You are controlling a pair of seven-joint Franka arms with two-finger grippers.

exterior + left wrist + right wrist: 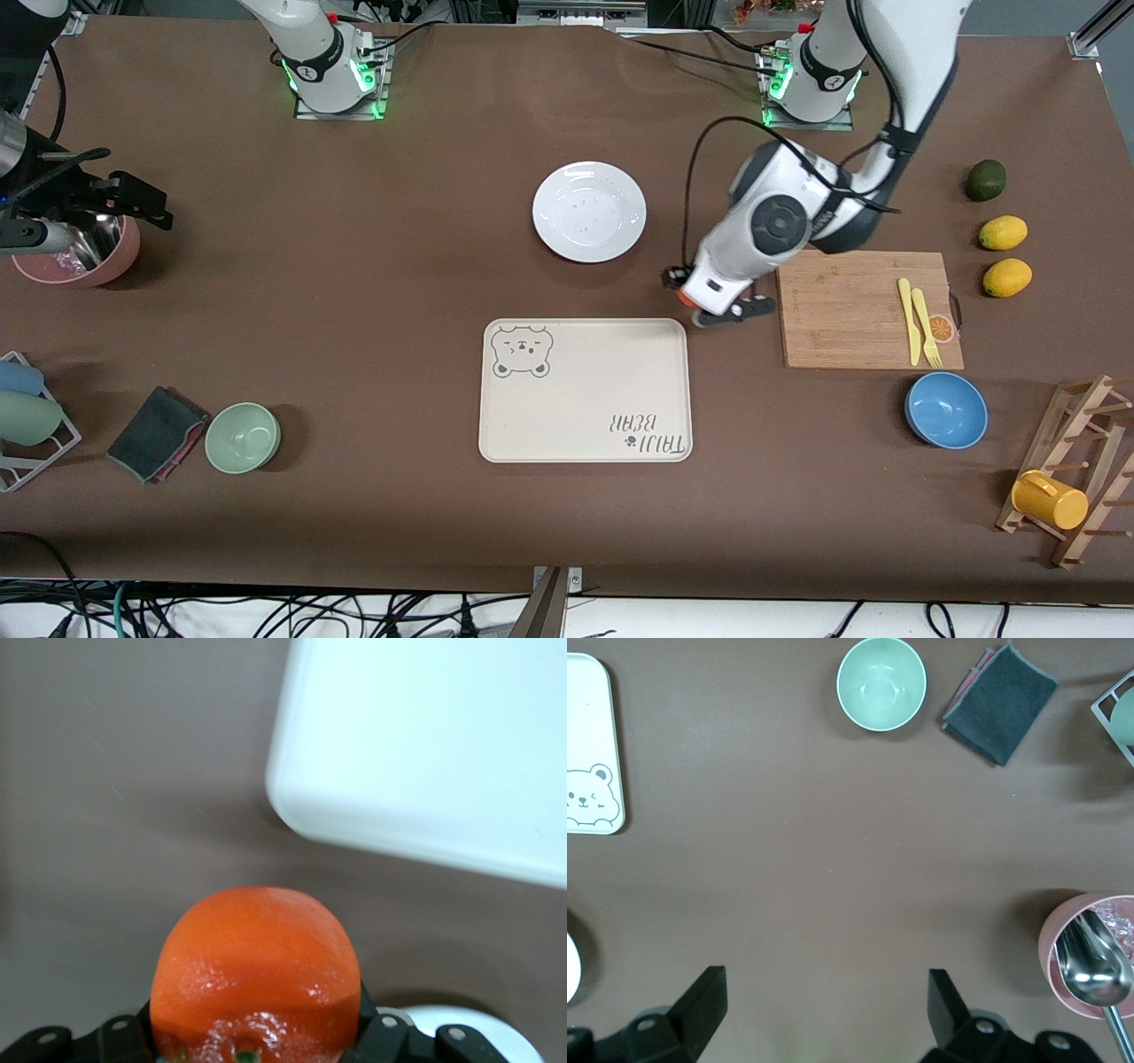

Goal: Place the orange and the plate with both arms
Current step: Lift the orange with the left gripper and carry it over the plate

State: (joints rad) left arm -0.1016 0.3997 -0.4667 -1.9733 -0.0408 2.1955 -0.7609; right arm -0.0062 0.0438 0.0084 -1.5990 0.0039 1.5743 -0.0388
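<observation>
While clamped in left gripper [257,1050] (fingers tight), orange [255,970] hangs beside tray [425,753].

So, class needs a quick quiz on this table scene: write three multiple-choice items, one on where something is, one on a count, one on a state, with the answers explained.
1. Where does the white plate lie?
A. On the bear-print tray
B. On the bare table, farther from the front camera than the tray
C. On the cutting board

2. How many yellow lemons lie toward the left arm's end of the table?
A. Two
B. Four
C. None

3. What is the left claw doing?
A. Hanging open with nothing in it
B. Gripping a spoon
C. Shut on the orange

Answers:
1 B: the plate sits on brown tabletop above the bear-print tray in the front view.
2 A: two lemons lie beside the cutting board.
3 C: the left wrist view shows the left claw clamped round the orange; the right claw hangs open over bare table.
</observation>
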